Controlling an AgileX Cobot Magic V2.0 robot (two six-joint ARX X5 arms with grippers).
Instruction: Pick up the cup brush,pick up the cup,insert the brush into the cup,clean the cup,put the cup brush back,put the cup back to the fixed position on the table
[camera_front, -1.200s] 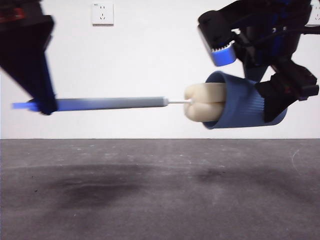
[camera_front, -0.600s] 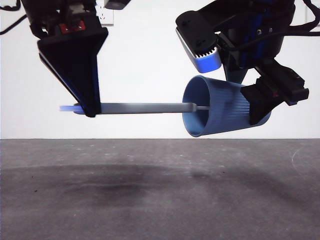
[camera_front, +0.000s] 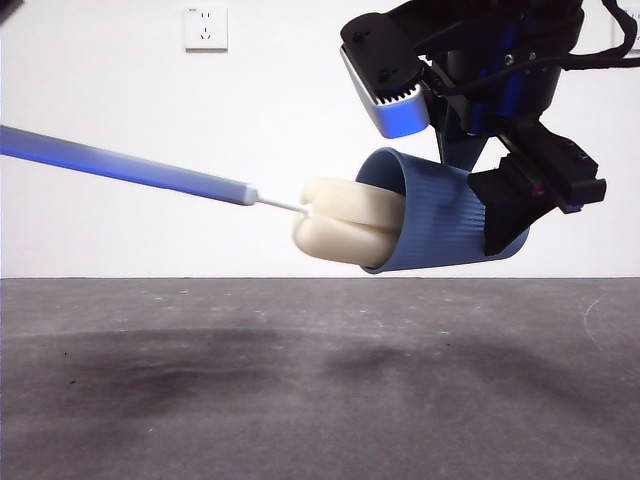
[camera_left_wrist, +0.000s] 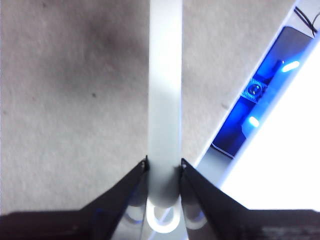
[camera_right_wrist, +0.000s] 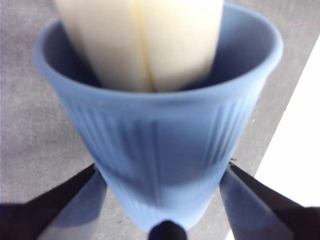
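Blue cup (camera_front: 445, 218) clamped by your right gripper (camera_right_wrist: 162, 200); cup brush (camera_front: 345, 228) (left gripper (camera_left_wrist: 164, 167) pinching handle) half-inserted; misalignment could dislodge the cup.

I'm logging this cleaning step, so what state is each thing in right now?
cup brush: held by its handle, tilted, sponge head partly inside the cup's mouth.
cup: held in the air, lying nearly sideways, mouth toward the brush.
left hand: shut on the brush handle.
right hand: shut on the cup near its base.
table: bare below them.
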